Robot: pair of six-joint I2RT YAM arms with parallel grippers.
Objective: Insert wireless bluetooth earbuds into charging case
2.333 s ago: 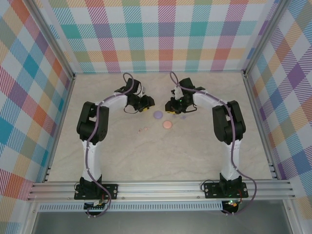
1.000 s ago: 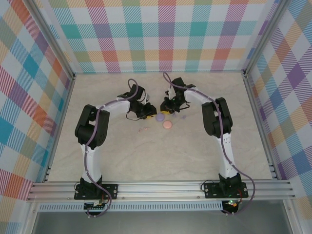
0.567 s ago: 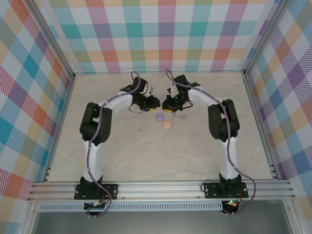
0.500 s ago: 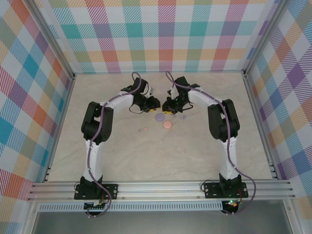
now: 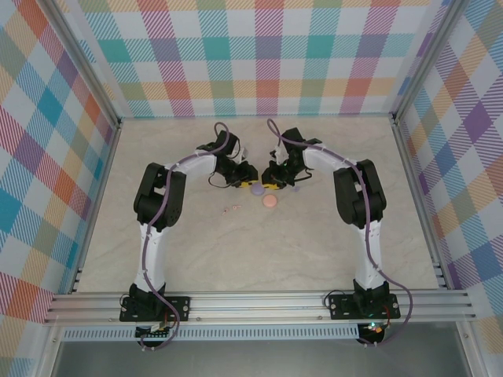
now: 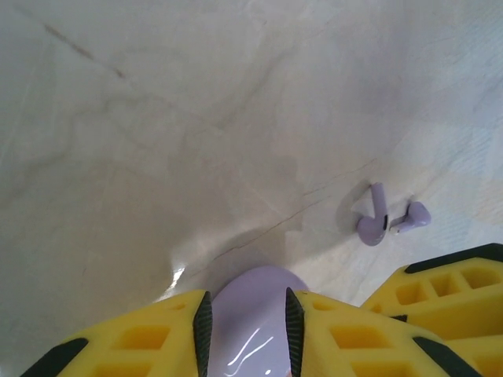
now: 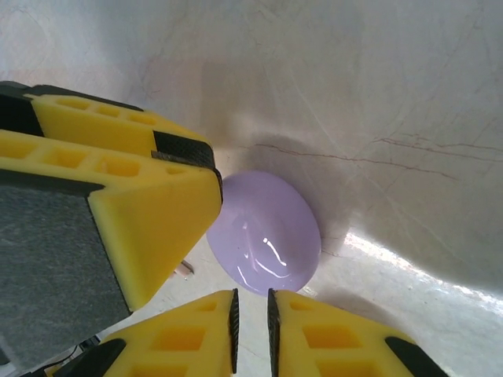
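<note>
A glossy purple charging case (image 6: 253, 326), closed and lying flat on the table, sits just beyond the tips of my left gripper (image 6: 247, 294), which is part open. My right gripper (image 7: 251, 297) is part open with nothing between its tips, which stand at the near rim of the same case (image 7: 267, 232). Two purple earbuds (image 6: 379, 220) lie loose on the table just beyond the case. From above, the grippers (image 5: 250, 181) (image 5: 269, 184) stand on either side of the case, with the purple earbuds (image 5: 295, 188) to their right and two pale pink earbuds (image 5: 230, 209) to the lower left.
A pink round case (image 5: 269, 202) lies just in front of the two grippers. My left gripper's yellow fingers (image 7: 118, 196) crowd the left of the right wrist view. Metal rails (image 5: 259, 302) and checked walls (image 5: 259, 55) border the marble table (image 5: 259, 251).
Both grippers have come down and toward each other onto the purple case, still largely in view from above. The left gripper's jaws have closed a little.
</note>
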